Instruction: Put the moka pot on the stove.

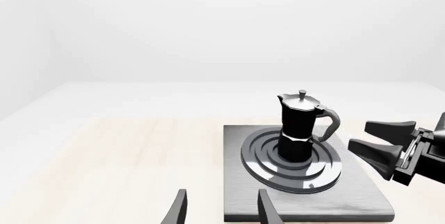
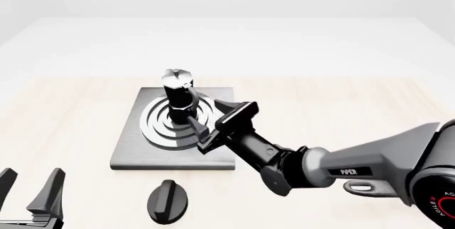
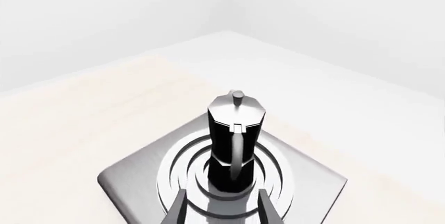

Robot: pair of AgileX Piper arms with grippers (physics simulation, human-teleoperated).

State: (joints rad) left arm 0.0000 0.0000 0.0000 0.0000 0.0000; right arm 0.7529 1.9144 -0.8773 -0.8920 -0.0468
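The moka pot (image 2: pixel 178 91) stands upright on the middle of the burner rings of the grey stove (image 2: pixel 135 153). My right gripper (image 2: pixel 206 115) is open and empty, just short of the pot's handle and apart from it. In the right wrist view the pot (image 3: pixel 234 135) stands beyond the open fingers (image 3: pixel 268 211) on the stove (image 3: pixel 135 182). The left wrist view shows the pot (image 1: pixel 299 125), the stove (image 1: pixel 306 206) and the right gripper (image 1: pixel 368 139) beside the handle. My left gripper (image 2: pixel 32 180) is open and empty at the near left, far from the stove; it also shows in its own view (image 1: pixel 222 207).
A black oval knob (image 2: pixel 168 201) lies on the table in front of the stove. The right arm (image 2: pixel 341 168) reaches across the near right of the table. The pale wooden tabletop (image 2: pixel 341 101) extends to both sides.
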